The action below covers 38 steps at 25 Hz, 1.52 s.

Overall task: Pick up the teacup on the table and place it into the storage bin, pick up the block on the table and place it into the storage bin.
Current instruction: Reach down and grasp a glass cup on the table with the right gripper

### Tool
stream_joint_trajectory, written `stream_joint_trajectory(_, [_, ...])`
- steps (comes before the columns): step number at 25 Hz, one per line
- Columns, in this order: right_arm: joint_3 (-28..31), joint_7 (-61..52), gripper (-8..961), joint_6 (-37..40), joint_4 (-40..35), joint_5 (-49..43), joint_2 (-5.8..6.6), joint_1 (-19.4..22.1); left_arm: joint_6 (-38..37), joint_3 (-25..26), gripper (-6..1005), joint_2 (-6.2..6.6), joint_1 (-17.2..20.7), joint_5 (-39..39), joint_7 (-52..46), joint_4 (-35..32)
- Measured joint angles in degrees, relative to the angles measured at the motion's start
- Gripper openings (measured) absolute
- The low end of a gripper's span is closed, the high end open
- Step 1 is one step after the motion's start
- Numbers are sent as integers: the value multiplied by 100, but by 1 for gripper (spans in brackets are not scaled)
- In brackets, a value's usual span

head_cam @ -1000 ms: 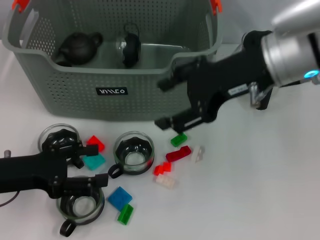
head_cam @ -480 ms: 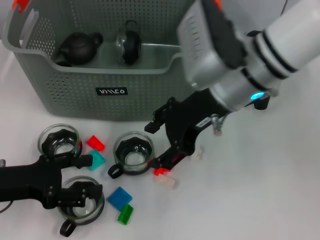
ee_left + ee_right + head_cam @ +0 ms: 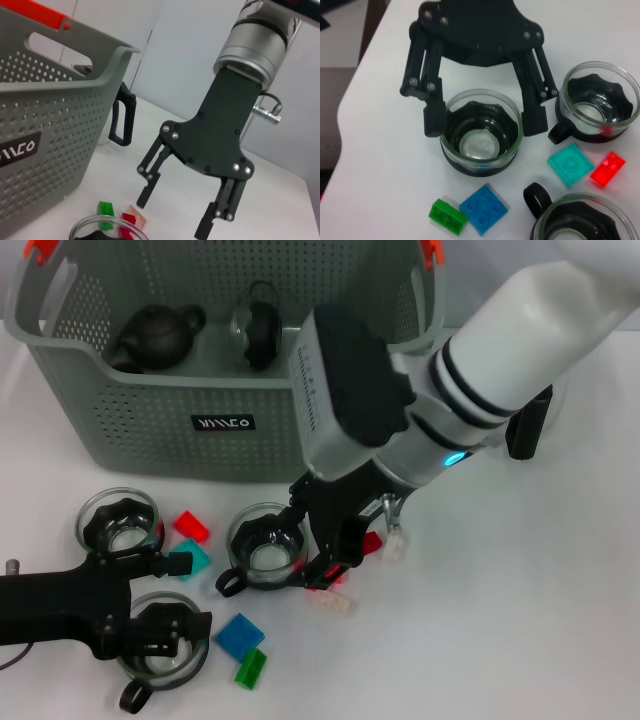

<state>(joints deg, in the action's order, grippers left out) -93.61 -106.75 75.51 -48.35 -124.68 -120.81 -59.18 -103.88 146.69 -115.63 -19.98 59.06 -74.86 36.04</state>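
Now | left pincer (image 3: 165,592) released, straddling near-left teacup (image 3: 163,648) on surface (image 3: 500,640) | right pincer (image 3: 318,540) released, over red block (image 3: 325,580) beside middle teacup (image 3: 265,546) | storage bin (image 3: 220,425) far, holding teapot (image 3: 158,335)

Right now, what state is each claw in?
Left claw: open, fingers either side of a teacup, not shut on it.
Right claw: open, holding nothing.

Bin mouth: the storage bin (image 3: 150,425) is open on top, with a dark teapot (image 3: 157,335) inside.
Counter centre: crowded; the right end effector (image 3: 318,540) hangs open-fingered over scattered blocks (image 3: 240,636) beside a glass cup (image 3: 265,545).
Counter right: bare white counter (image 3: 520,610).
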Motion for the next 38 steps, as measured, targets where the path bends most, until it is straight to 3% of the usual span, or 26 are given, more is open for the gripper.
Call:
stream_joint_trajectory(18, [-1632,-159,734,-1453,114,283,-69,-27,9,44,909,-12,-16,0,-1,-66])
stream_joint_trajectory(38, [-2265,-187,735,-1943,286,393,-92,-42,27,53,910,-12,-22,2,-2,-90])
